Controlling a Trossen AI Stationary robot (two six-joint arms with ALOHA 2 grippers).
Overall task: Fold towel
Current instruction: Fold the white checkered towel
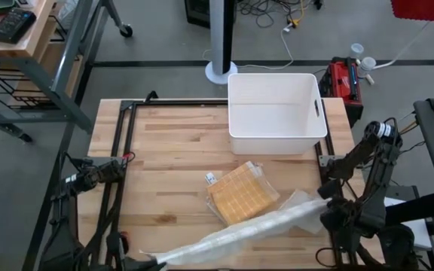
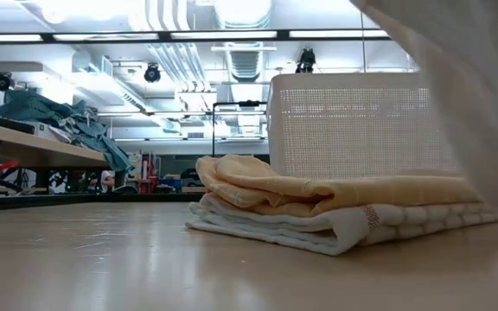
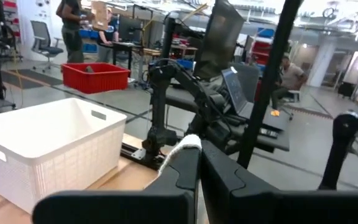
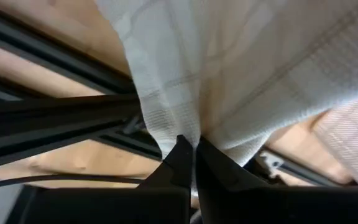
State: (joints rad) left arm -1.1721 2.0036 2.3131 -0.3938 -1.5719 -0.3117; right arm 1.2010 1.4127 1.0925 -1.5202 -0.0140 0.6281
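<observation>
**A:** So where's the towel at right now? Both arms look busy.

**B:** Yep. The white towel [image 1: 239,233] is stretched in the air between the two pincers along the near edge of the tabletop [image 1: 172,150]. The right pincer [image 4: 193,146] has its fingers pinched tight on a bunched corner, cloth fanning out just past the tips. The left pincer [image 3: 199,149] is also clamped narrow on the other corner, with a little white tuft [image 3: 182,148] poking out between the fingers.

**A:** And beyond the towel?

**B:** Just past the hanging cloth, between the two pincers, sits a stack of already folded towels [image 1: 239,194], yellow on top. Farther out still is the white bin [image 1: 277,113].

**A:** Any tips for doing this fold cleanly?

**B:** My guess: keep both pincers level and the cloth taut so it doesn't twist, then lay it flat on bare wood beside the stack, not draped over it. The sagging middle looks like it could snag the yellow stack if it's swung forward too low. Don't let go until the edge is down.
</observation>
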